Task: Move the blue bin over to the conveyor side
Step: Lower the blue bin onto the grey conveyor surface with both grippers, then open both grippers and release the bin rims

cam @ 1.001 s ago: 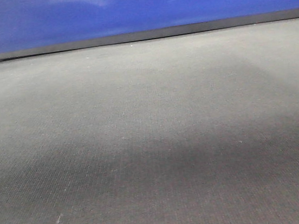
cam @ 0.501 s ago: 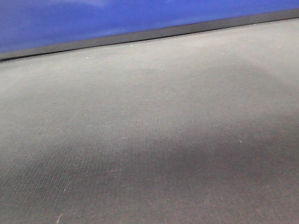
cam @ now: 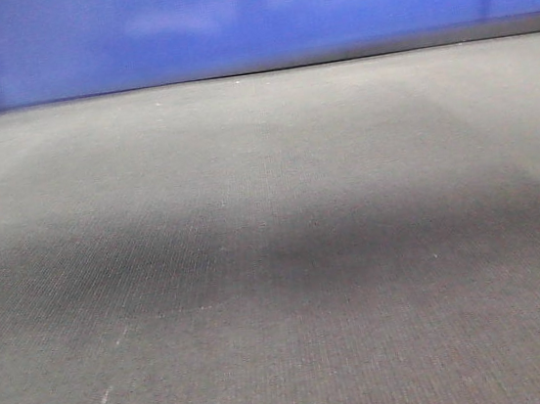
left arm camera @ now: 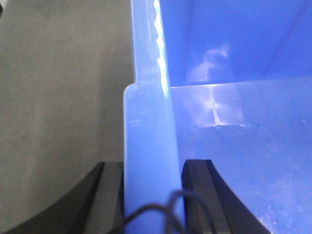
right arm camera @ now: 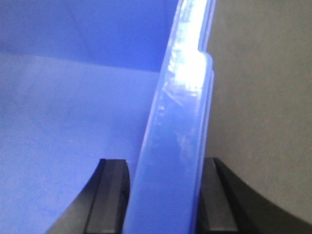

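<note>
Glossy blue bin rim clamped between fingers of left gripper and right gripper, belt beneath. Risk: slick plastic slipping; uneven arm travel twisting bin.

Your front-facing camera sits very low, almost skimming the conveyor, and looks forward along the belt to the blue bin, whose wall fills the top strip of the view.

Your left wrist camera rides close behind the left hand and looks down along the bin's rim, with the bin's inside on the right and belt on the left.

Your right wrist camera mirrors it behind the right hand: bin interior left, belt right.

All three views share the bin and belt.
</note>
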Robot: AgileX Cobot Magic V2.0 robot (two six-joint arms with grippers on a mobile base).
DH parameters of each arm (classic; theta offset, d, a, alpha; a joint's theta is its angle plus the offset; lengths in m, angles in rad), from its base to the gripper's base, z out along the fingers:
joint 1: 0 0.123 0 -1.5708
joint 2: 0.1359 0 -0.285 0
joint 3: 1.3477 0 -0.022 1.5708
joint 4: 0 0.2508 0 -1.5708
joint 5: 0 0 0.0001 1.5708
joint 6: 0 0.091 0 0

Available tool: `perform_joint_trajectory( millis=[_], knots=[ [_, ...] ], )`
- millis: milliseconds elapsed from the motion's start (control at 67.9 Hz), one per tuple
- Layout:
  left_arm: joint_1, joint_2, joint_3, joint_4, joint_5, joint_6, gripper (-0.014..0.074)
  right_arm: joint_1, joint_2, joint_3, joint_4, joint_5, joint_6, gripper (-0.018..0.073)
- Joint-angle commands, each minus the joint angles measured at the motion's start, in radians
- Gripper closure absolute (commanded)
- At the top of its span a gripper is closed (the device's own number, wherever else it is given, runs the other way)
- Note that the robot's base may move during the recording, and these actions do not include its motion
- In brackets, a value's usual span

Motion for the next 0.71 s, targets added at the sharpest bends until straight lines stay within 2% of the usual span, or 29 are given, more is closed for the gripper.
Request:
perform_joint_trajectory(
  millis=[0,560,692],
  knots=[
    [-0.002,0.041,-0.020,0.003,-0.031,0.013,0.0594,-0.006,0.045,-0.024,-0.005,-0.070,0.016,0.0637],
    [-0.002,0.307,-0.020,0.005,-0.062,0.013,0.0594,-0.006,0.321,-0.022,-0.006,-0.059,0.016,0.0637],
    [-0.002,0.324,-0.020,0.007,-0.063,0.013,0.0538,-0.006,0.335,-0.018,-0.008,-0.059,0.016,0.0610]
  ],
)
